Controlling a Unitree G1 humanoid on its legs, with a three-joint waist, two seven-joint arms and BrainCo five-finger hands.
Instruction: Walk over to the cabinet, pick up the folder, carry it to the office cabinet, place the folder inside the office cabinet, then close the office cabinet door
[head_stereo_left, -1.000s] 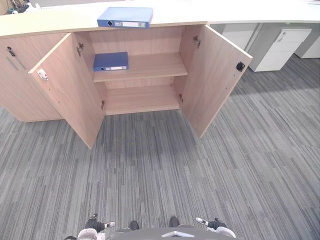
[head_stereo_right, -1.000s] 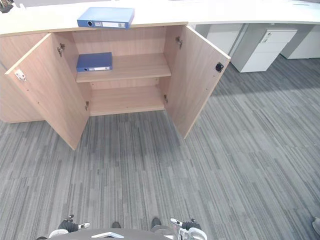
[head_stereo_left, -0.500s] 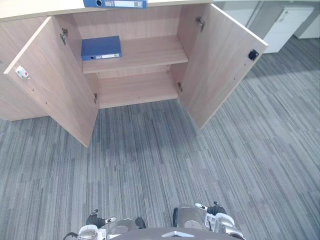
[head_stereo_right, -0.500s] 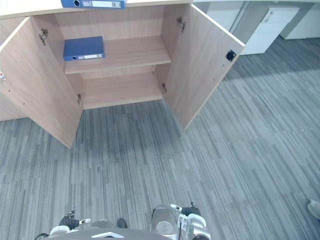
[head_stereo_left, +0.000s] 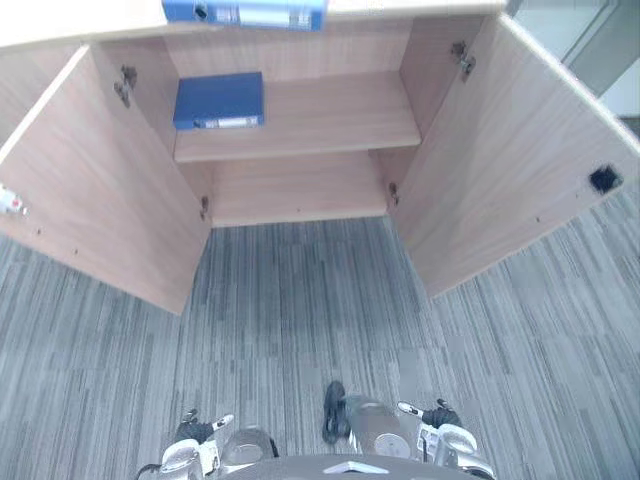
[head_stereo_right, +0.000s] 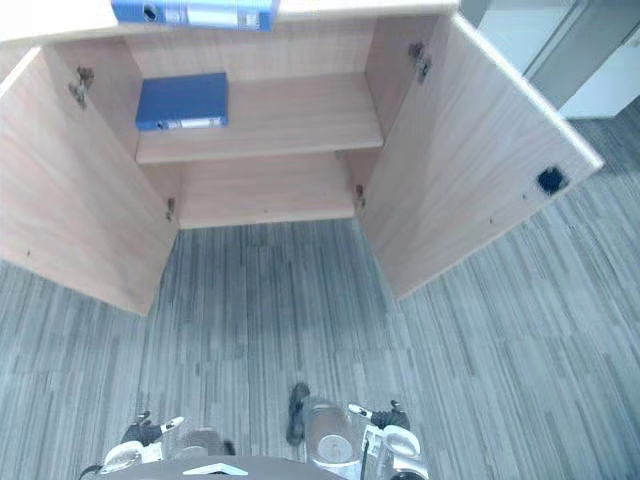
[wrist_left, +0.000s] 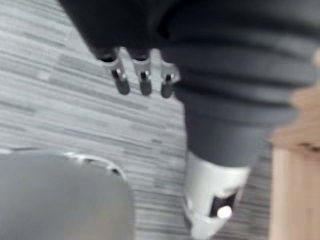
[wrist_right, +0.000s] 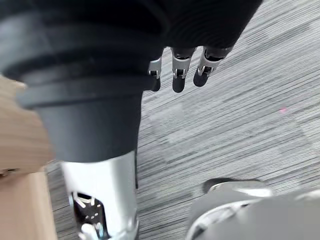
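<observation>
A blue folder (head_stereo_left: 245, 13) lies flat on the top of the wooden cabinet (head_stereo_left: 320, 115), at its front edge. A second blue folder (head_stereo_left: 219, 100) lies on the left of the upper shelf inside. Both cabinet doors stand wide open, the left door (head_stereo_left: 100, 190) and the right door (head_stereo_left: 520, 170). My left hand (head_stereo_left: 190, 452) and right hand (head_stereo_left: 440, 432) hang low at my sides, far from the cabinet. In the wrist views the left hand's fingers (wrist_left: 144, 80) and the right hand's fingers (wrist_right: 178, 75) hang relaxed over the carpet, holding nothing.
Grey striped carpet (head_stereo_left: 300, 330) runs from me to the cabinet, between the two open doors. A white drawer unit (head_stereo_right: 605, 90) stands past the right door. The lower shelf (head_stereo_left: 300, 195) sits just above the floor.
The camera has moved closer to the cabinet, which now looms larger with its doors spreading to both edges. The folders and doors have not moved. Both hands still hang at my sides.
</observation>
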